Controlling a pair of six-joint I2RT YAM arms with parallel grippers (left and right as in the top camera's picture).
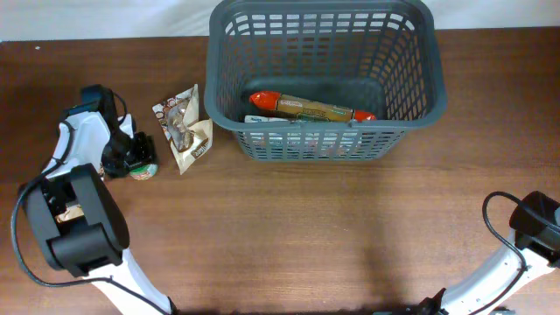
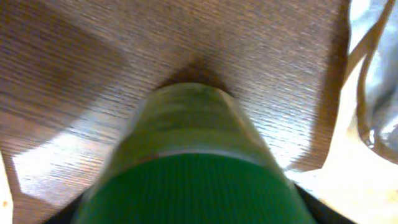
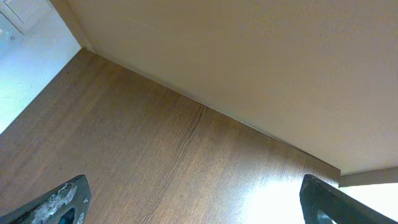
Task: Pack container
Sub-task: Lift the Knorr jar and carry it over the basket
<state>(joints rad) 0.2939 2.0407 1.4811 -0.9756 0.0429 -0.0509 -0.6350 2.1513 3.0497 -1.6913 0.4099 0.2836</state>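
The dark grey slotted container [image 1: 411,109] stands at the back middle of the table. Inside lies a long brown sausage-shaped pack with red ends [image 1: 311,108] on top of other packs. My left gripper [image 1: 133,156] is at the far left, closing around a jar with a green lid [image 1: 143,170]. In the left wrist view the jar [image 2: 193,143] fills the lower middle of the frame, lid end nearest, its far end against the table. My right gripper [image 3: 196,208] is open and empty, high over bare wood near the front right corner.
A brown and white snack bag [image 1: 182,128] lies flat between the jar and the container; its edge shows in the left wrist view [image 2: 373,81]. The right arm [image 1: 535,220] and its cable sit at the front right edge.
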